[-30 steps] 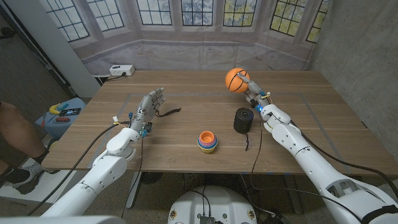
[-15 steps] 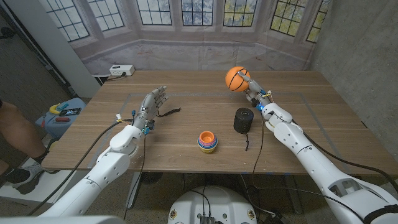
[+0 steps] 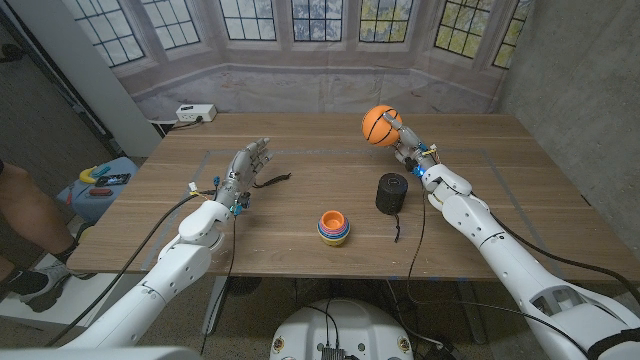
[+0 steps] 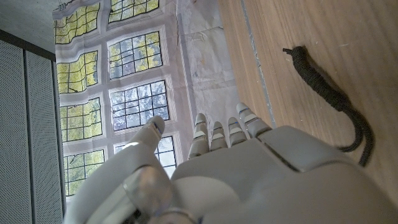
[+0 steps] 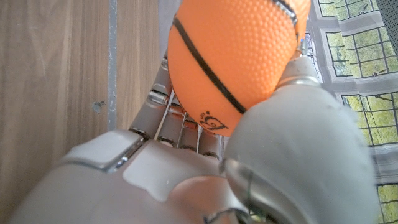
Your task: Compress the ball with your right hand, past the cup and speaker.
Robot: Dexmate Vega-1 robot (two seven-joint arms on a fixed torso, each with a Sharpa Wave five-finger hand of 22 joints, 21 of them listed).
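Right hand (image 3: pixel 405 143) grips the orange ball (image 3: pixel 379 127) just beyond its palm, thumb and fingers wrapped round it, cup (image 3: pixel 334 227) and speaker (image 3: pixel 391 193) in front; left hand (image 3: pixel 243 166) open, well apart.

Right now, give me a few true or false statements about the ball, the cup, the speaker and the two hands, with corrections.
1. The right hand holds the ball. True.
2. The ball rests on the table. False: it is lifted in the hand.
3. The speaker stands right of the cup. True.
4. The left hand grips the cup. False: it holds nothing, fingers apart.
5. A black cord lies by the left hand. True.
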